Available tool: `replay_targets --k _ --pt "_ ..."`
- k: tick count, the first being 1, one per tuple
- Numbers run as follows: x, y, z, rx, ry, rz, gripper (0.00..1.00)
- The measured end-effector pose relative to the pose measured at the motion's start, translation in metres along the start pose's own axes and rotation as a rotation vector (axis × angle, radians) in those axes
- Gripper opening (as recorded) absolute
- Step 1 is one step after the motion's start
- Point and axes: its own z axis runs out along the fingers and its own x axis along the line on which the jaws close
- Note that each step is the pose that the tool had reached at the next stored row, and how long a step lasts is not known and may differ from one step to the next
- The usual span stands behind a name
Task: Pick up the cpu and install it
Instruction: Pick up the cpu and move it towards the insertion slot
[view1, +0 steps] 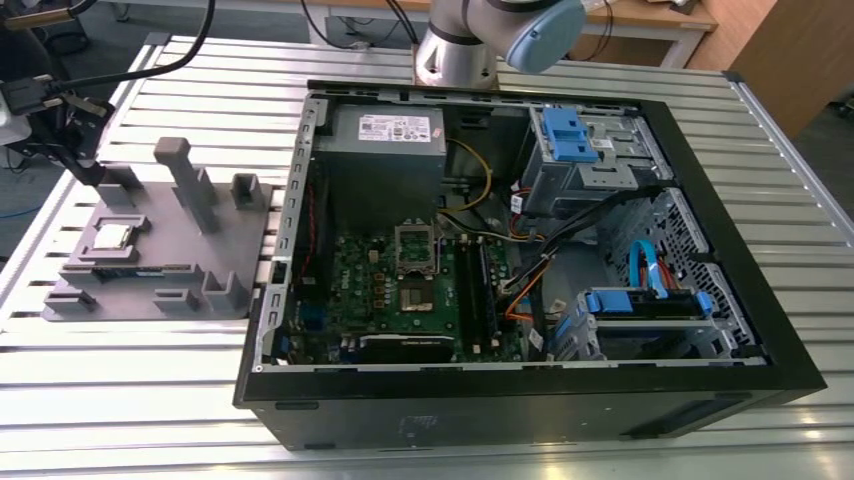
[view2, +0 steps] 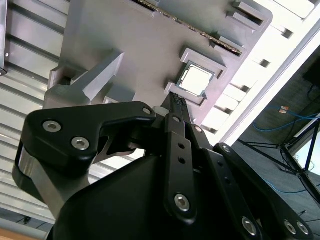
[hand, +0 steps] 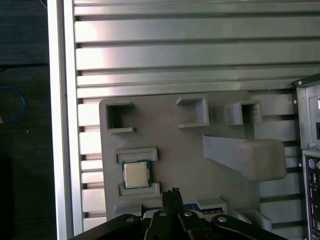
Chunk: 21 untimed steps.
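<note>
Cpu (hand: 136, 174) lies in its grey tray (hand: 180, 150) recess — just beside the clenched, empty gripper (hand: 173, 191).

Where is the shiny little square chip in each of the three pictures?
Exterior view: the cpu lies in a pocket of the grey tray, on the exterior view's left, beside the computer case.
Second wrist view: the cpu sits in its pocket, just beyond the gripper.
First wrist view: the cpu sits near the gripper, apart from it.
Shared landmark: the grey tray.
</note>
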Motion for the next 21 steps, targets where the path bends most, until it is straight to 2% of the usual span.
replay_targets --k 6,9,21 --pt "0.0000 0.0000 0.0002 0.0000 0.0000 0.000 0.11" --pt "0.0002 -0.0001 0.0022 -0.0001 -0.0001 0.000 0.11" --pt "0.0085 -0.0014 0.0155 0.0033 -0.0001 0.000 0.11"
